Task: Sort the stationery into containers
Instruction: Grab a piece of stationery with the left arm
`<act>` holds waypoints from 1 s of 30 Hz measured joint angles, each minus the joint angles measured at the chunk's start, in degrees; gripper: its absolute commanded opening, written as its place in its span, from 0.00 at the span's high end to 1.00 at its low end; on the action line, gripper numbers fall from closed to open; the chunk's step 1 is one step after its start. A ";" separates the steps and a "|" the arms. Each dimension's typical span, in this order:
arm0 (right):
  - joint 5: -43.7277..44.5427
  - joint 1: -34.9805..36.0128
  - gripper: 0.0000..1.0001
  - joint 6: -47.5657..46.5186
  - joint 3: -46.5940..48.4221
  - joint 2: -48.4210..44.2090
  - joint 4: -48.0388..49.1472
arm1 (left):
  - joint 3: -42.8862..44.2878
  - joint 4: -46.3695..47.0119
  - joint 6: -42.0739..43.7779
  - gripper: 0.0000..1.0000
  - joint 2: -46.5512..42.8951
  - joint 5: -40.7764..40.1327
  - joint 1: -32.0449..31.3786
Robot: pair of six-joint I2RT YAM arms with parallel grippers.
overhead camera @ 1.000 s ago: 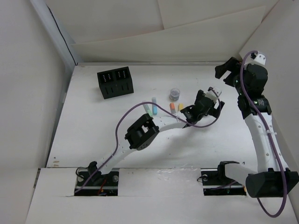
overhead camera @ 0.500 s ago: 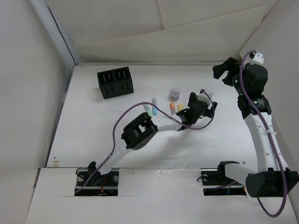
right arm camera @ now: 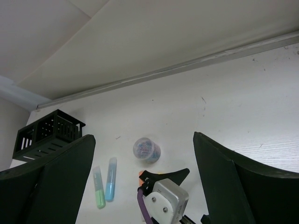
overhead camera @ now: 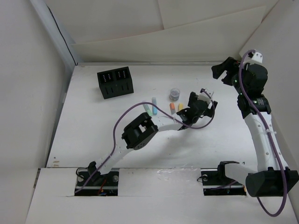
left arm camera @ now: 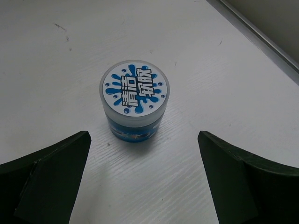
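Observation:
The small clear round cup (overhead camera: 175, 94) with a blue splash label stands upright on the table; it also shows in the left wrist view (left arm camera: 134, 105) and the right wrist view (right arm camera: 147, 150). My left gripper (overhead camera: 186, 105) is open and empty just short of it, beside the orange marker (overhead camera: 172, 108) and yellow marker (overhead camera: 180, 107). The green marker (overhead camera: 146, 109) and light blue marker (overhead camera: 154, 105) lie side by side to their left. The black perforated organizer (overhead camera: 115, 83) stands at the back left. My right gripper (overhead camera: 223, 72) is open and empty, raised at the back right.
White walls close the table in at the back and both sides. The left arm's purple cable (overhead camera: 135, 109) loops over the table near the green marker. The left wrist camera block (right arm camera: 166, 200) shows low in the right wrist view.
My left gripper has moved left toward the cup and now sits beside the orange and yellow markers. The right gripper has shifted slightly left. The stationery has not moved.

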 measured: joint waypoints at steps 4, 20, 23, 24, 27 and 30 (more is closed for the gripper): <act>-0.31 0.00 0.08 -0.13 0.00 0.33 0.00 | 0.15 -1.44 -0.02 0.00 0.00 0.13 0.02; -0.96 0.02 0.06 -0.13 0.48 0.52 0.02 | 22.21 -13.55 -0.39 0.00 9.97 2.34 1.29; -0.96 0.02 0.06 -0.15 0.76 0.50 0.28 | 22.21 -12.79 -0.61 0.00 10.08 2.29 1.51; -0.96 0.02 0.06 -0.15 0.76 0.50 0.35 | 22.21 -12.68 -0.61 0.00 10.10 2.19 1.51; -0.98 0.09 0.06 -0.13 0.76 0.50 0.35 | 23.28 -12.87 -0.70 0.00 10.71 2.51 1.51; -0.98 0.33 0.06 -0.17 0.76 0.50 0.35 | 24.90 -12.59 -0.72 0.00 11.87 2.51 1.51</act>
